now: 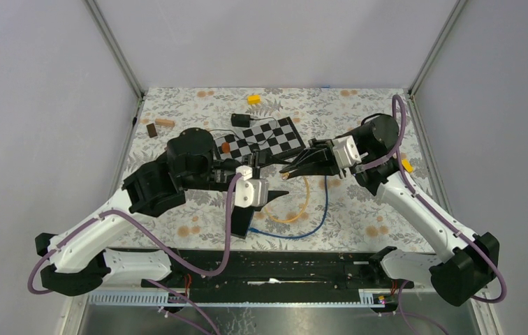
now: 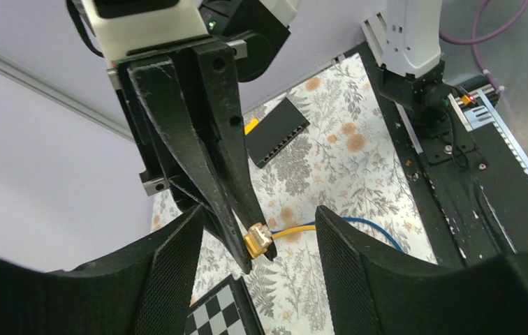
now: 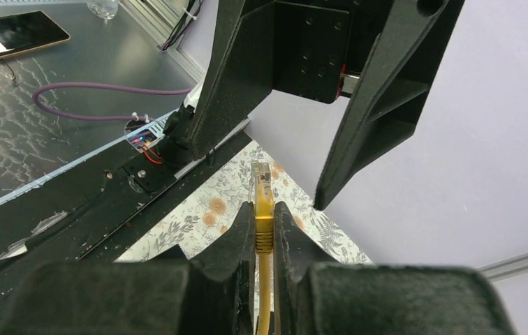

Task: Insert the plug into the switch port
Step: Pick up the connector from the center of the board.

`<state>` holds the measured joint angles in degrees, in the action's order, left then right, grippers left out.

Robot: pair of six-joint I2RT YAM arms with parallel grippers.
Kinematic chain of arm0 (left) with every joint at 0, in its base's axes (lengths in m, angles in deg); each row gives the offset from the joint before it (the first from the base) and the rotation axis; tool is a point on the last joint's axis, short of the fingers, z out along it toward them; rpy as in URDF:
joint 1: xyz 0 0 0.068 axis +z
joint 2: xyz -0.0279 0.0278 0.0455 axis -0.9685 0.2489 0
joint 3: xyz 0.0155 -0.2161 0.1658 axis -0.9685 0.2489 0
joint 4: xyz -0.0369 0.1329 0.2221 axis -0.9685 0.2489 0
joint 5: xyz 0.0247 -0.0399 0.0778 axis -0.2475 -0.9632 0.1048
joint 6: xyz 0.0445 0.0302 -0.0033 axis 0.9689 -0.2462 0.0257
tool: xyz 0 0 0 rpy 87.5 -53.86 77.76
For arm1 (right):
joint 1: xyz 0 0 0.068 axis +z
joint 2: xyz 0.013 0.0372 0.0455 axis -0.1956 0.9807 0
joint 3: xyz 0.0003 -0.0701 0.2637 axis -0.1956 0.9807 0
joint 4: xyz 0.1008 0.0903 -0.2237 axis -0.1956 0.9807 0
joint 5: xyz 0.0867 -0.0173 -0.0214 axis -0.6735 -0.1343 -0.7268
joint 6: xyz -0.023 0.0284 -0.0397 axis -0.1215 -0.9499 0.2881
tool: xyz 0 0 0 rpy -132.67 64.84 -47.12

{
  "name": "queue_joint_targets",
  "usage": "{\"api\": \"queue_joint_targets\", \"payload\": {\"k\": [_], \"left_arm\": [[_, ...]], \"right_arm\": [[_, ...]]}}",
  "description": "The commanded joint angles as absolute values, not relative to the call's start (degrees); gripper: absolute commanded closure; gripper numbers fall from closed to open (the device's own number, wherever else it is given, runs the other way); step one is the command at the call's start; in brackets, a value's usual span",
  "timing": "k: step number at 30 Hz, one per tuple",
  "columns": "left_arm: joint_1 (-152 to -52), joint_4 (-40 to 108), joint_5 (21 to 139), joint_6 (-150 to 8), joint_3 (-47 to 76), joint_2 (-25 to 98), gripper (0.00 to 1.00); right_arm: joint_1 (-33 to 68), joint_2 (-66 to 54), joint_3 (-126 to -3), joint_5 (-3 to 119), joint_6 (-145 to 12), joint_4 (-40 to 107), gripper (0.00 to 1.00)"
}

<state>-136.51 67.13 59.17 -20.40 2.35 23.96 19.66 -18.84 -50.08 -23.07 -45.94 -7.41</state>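
The plug (image 3: 262, 183), clear-tipped on a yellow boot, sticks out from my right gripper (image 3: 264, 213), which is shut on the boot, the yellow cable (image 1: 296, 209) trailing behind. In the left wrist view the plug (image 2: 258, 239) hangs at the tips of the right fingers (image 2: 205, 139). My left gripper (image 2: 258, 279) is open, its pads standing on either side of the plug and apart from it. From above, the right gripper (image 1: 290, 169) and left gripper (image 1: 269, 209) meet over the mat's middle. The black switch (image 1: 240, 120) lies toward the right side of the mat; its port row (image 2: 279, 130) shows in the left wrist view.
A checkerboard plate (image 1: 265, 136) lies apart from the switch. A blue cable (image 1: 317, 223) loops on the floral mat with the yellow one. A yellow block (image 1: 253, 99) and small wooden pieces (image 1: 165, 123) sit at the back. A black rail (image 1: 282, 269) runs along the near edge.
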Motion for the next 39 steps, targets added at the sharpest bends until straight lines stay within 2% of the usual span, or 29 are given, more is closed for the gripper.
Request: {"api": "queue_joint_targets", "payload": {"k": [1, 8, 16, 28, 34, 36, 39], "left_arm": [[-136.9, 70.6, 58.4, -18.0, -0.1, 24.8, 0.39], [-137.1, 70.8, 59.1, -17.8, 0.0, 24.9, 0.51], [-137.2, 70.8, 59.5, -17.2, 0.0, 25.3, 0.56], [-137.5, 70.8, 57.1, -17.3, -0.1, 26.2, 0.73], [-137.5, 70.8, 58.7, -16.9, 0.3, 26.2, 0.76], [-137.5, 70.8, 59.3, -16.9, 0.2, 26.2, 0.82], [-137.5, 70.8, 59.9, -17.2, 0.1, 26.3, 0.99]], "right_arm": [[20.2, -19.6, -49.8, -24.7, -45.6, -10.8, 1.00], [20.2, -19.9, -49.4, -24.3, -45.6, -11.0, 1.00], [20.2, -20.7, -49.3, -25.1, -45.6, -11.0, 1.00], [20.2, -20.6, -48.2, -24.8, -45.6, -11.0, 1.00], [20.2, -21.1, -47.9, -25.0, -45.6, -11.0, 1.00], [20.2, -21.2, -47.8, -24.9, -45.6, -11.0, 1.00], [20.2, -21.6, -47.5, -24.9, -45.6, -11.2, 1.00]]}}
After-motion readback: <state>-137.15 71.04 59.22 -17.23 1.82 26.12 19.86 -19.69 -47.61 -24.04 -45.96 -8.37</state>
